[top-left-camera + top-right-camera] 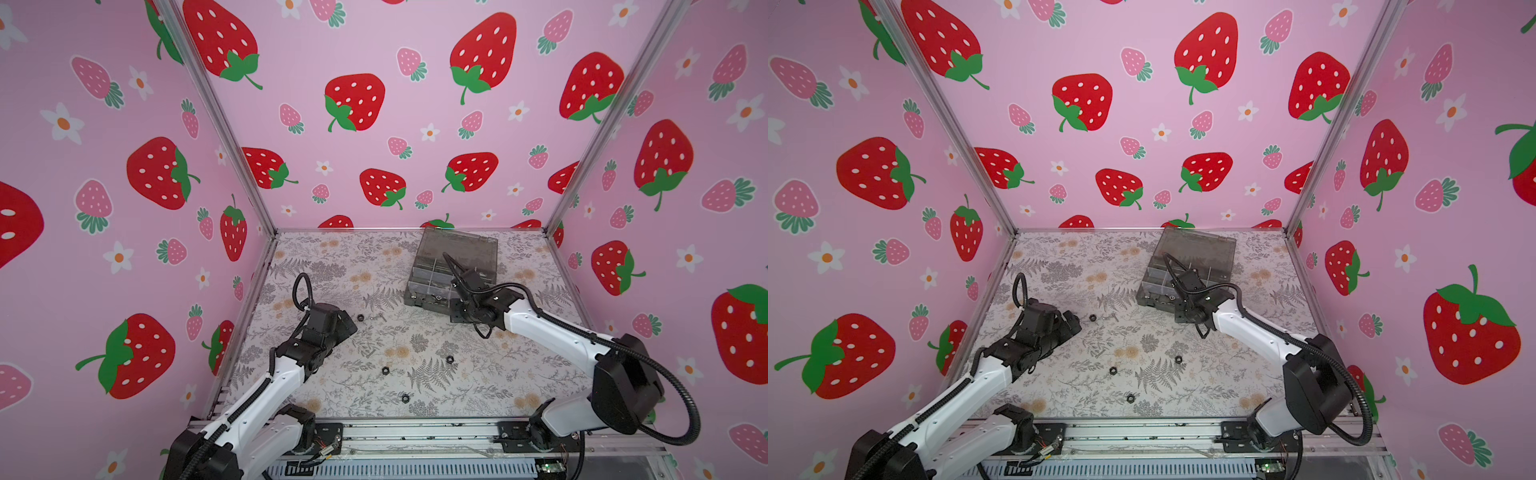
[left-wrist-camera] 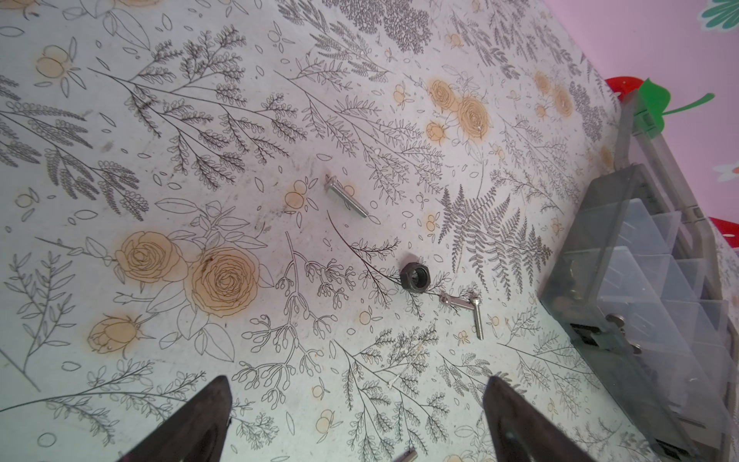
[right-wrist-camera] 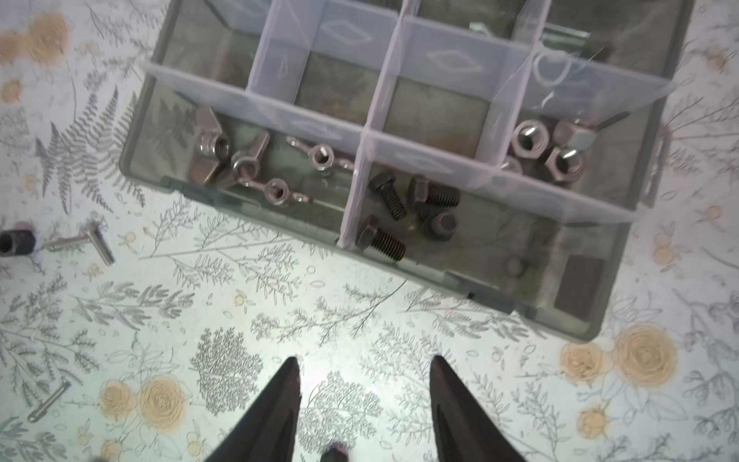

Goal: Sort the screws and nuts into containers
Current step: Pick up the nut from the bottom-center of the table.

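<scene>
The smoky grey organiser box (image 1: pixel 453 253) stands open at the back right; its containers hold wing nuts (image 3: pixel 236 160), black screws (image 3: pixel 400 208) and silver nuts (image 3: pixel 548 148). My right gripper (image 3: pixel 366 358) hangs open over the table just in front of the box's near wall (image 3: pixel 492 296), nothing between its tips; a dark blur shows at its base. My left gripper (image 2: pixel 358 378) is wide open and empty, a short way from a black nut (image 2: pixel 415 275) and silver screws (image 2: pixel 460 302). Another silver screw (image 2: pixel 346 197) lies farther off.
More black nuts lie loose on the floral table at mid right (image 1: pixel 449 359), centre (image 1: pixel 385 370) and near the front (image 1: pixel 405 398). A silver screw (image 1: pixel 371 353) lies between the arms. Pink strawberry walls close in three sides; a metal rail (image 1: pixel 415 432) runs along the front.
</scene>
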{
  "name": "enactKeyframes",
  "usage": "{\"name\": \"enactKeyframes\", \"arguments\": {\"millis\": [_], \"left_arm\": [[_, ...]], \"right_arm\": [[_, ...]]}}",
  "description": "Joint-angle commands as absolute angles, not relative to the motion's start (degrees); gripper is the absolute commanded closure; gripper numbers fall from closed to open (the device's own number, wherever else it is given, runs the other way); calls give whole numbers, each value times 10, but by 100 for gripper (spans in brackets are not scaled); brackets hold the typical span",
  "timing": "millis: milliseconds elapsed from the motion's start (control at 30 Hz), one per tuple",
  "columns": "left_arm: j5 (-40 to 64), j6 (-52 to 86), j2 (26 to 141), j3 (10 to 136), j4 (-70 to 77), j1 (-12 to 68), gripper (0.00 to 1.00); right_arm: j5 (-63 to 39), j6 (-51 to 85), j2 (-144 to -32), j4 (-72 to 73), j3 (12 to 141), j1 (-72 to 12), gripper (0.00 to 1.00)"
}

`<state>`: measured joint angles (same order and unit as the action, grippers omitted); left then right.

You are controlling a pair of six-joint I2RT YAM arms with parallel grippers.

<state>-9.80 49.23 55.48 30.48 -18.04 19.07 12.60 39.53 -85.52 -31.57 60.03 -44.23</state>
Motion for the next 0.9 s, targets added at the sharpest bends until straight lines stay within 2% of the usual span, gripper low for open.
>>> {"name": "enactKeyframes", "arguments": {"millis": [0,400,867], "left_arm": [[-97,484,560,324,-189,187,1],[-77,478,593,339,-179,184,1],[-71,474,597,338,-179,182,1]], "right_arm": [[153,457,-877,-361,599,-475,46],[105,545,-915,-365,554,-580,48],[93,575,-920,-375,510,-607,48]]}}
